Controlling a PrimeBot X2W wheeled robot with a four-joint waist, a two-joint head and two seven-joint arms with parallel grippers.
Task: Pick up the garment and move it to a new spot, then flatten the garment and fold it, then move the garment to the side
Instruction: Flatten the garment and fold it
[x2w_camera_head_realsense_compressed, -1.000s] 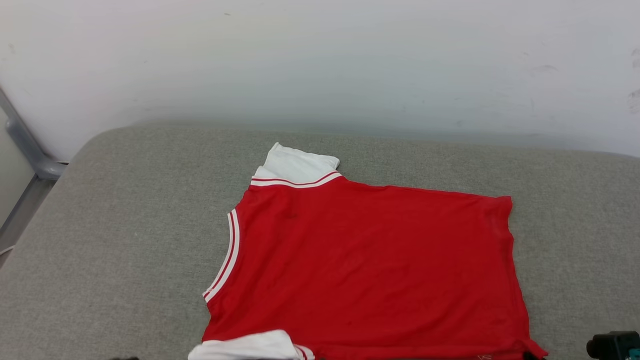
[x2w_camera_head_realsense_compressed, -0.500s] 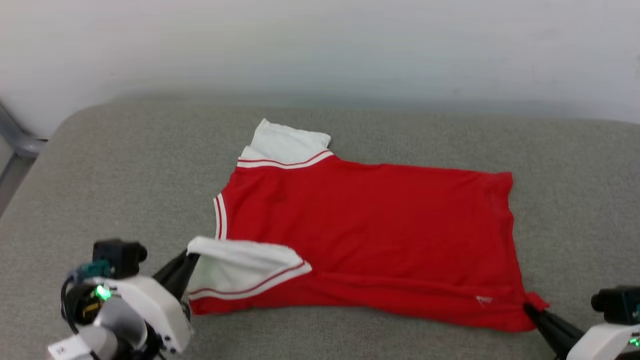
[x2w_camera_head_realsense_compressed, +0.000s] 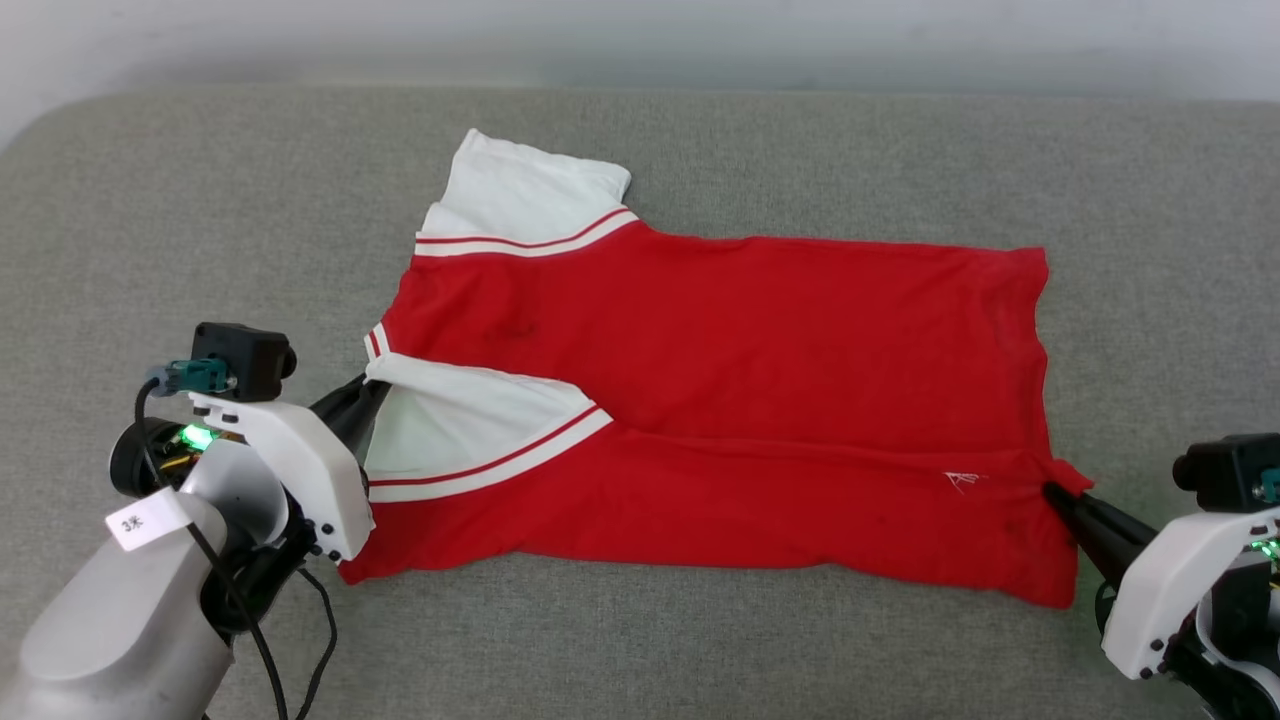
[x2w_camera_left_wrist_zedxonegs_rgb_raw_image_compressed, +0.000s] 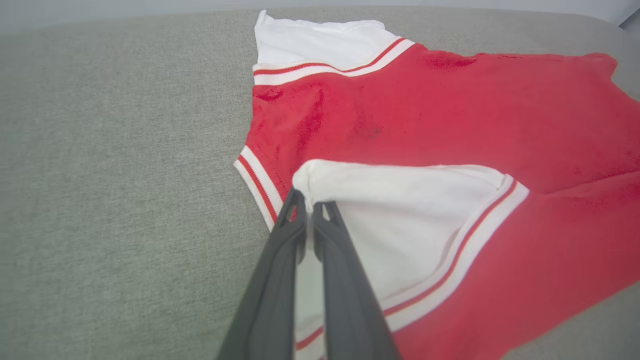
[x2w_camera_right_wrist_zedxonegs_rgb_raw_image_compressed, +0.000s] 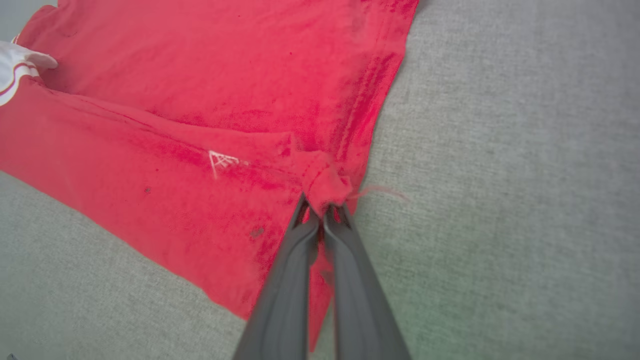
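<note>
Since half a second ago: the head cam has tipped down, and both my grippers have carried the near long edge further up over the shirt body, so the folded-over strip is wider.

Left gripper (x2w_camera_head_realsense_compressed: 372, 392): jaws clamped together on the cuff corner of the near white sleeve (x2w_camera_head_realsense_compressed: 470, 425), which lies turned over onto the red. Left wrist cam confirms it, with white fabric pinched right at the tips.

Right gripper (x2w_camera_head_realsense_compressed: 1055, 492): jaws clamped on a bunched bit of red hem corner at the opposite end. A loose thread (x2w_camera_right_wrist_zedxonegs_rgb_raw_image_compressed: 382, 190) sticks out just beside the tips.

Between the two grips, the folded strip (x2w_camera_head_realsense_compressed: 700, 500) runs the full length. A small white stitched logo (x2w_camera_head_realsense_compressed: 963, 482) faces up near my right end.

The jersey (x2w_camera_head_realsense_compressed: 760, 330) lies plain red side up, flat on the grey upholstered cushion (x2w_camera_head_realsense_compressed: 200, 200), roughly centred, neck end toward my left. Striped neck trim (x2w_camera_head_realsense_compressed: 377, 342) peeks out just past the folded sleeve.

The far sleeve (x2w_camera_head_realsense_compressed: 520, 190) is spread flat, white with red-white banding, pointing away from me.

A pale wall (x2w_camera_head_realsense_compressed: 640, 30) stands behind the cushion.
</note>
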